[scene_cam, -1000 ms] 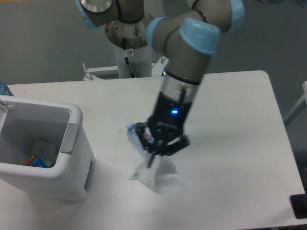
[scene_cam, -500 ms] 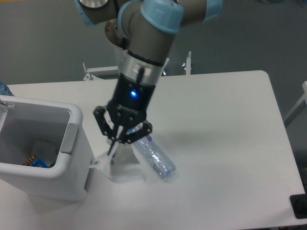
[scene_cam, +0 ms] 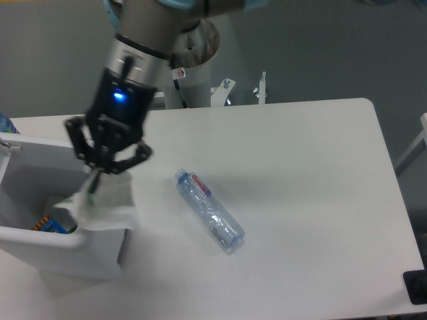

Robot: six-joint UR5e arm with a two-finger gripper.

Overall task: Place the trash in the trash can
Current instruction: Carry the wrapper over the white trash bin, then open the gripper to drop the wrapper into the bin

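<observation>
My gripper (scene_cam: pixel 95 181) hangs over the right rim of the white trash can (scene_cam: pixel 40 243), shut on a translucent whitish plastic wrapper (scene_cam: pixel 100 208). The wrapper dangles below the fingertips and drapes across the can's right wall. A clear plastic water bottle (scene_cam: pixel 209 210) with a red-and-purple label and pale blue cap lies on its side on the white table (scene_cam: pixel 307 167), right of the can and apart from the gripper. Something colourful (scene_cam: pixel 48 225) lies at the bottom of the can.
The robot's base column (scene_cam: pixel 190 73) stands behind the table's far edge with metal brackets (scene_cam: pixel 260 90) beside it. A dark object (scene_cam: pixel 415 287) sits at the table's front right corner. A blue item (scene_cam: pixel 4 124) peeks in at the left edge.
The gripper has carried the wrapper leftward and upward from above the bottle to over the trash can's rim. The bottle stays where it lay half a second ago.
</observation>
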